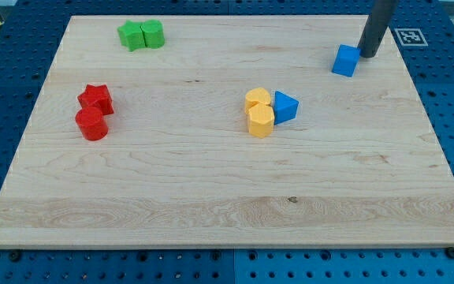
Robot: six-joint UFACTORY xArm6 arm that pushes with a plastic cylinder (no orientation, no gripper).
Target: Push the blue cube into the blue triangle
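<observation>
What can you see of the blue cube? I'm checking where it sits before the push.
The blue cube is a small, solid-looking block of plain bright blue, sitting flat and slightly turned on the wooden board near the view's top right. Its top face looks lighter than its sides. My tip stands right at its right side, seemingly touching it. No other block touches it; the blue triangle lies apart, toward the view's lower left.

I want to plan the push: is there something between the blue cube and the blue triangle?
Nothing visible. My tip sits at the blue cube's right, and bare board lies between it and the blue triangle, toward the view's lower left.
</observation>
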